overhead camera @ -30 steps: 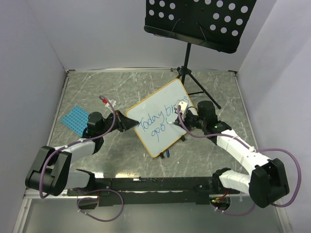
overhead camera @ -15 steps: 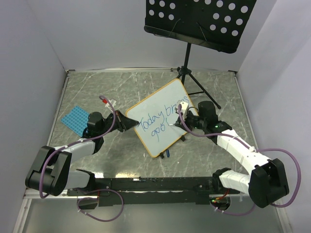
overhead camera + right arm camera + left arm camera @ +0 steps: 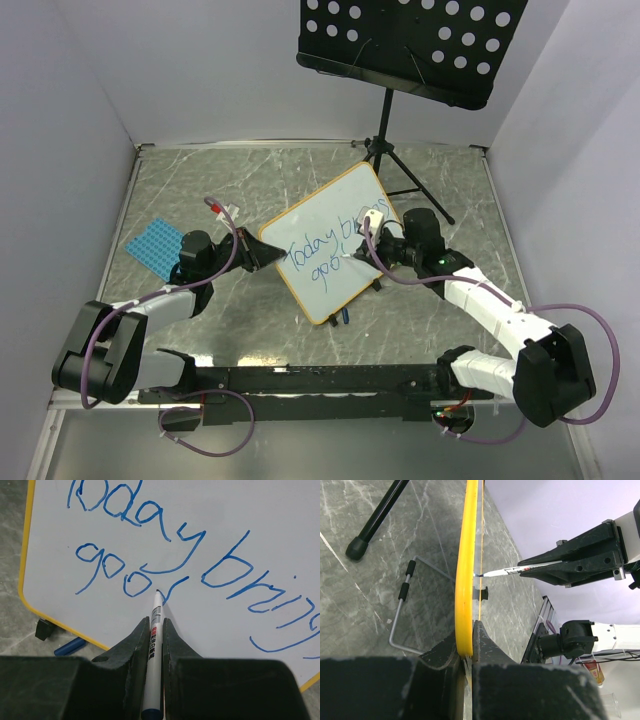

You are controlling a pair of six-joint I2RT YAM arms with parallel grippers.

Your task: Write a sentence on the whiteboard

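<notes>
Right gripper edges up the whiteboard, fingers pinched tight on a marker.
Left gripper clamps the board's yellow edge mid-table, between both arms; the sentence reads "Today brings", then "goo", pen tip touching the next stroke.

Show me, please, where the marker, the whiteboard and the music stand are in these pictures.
marker (image 3: 155,630): right wrist view, white barrel between the fingers.
whiteboard (image 3: 325,298): top external view, bare white area below the writing.
music stand (image 3: 395,45): top external view, black perforated plate.
</notes>
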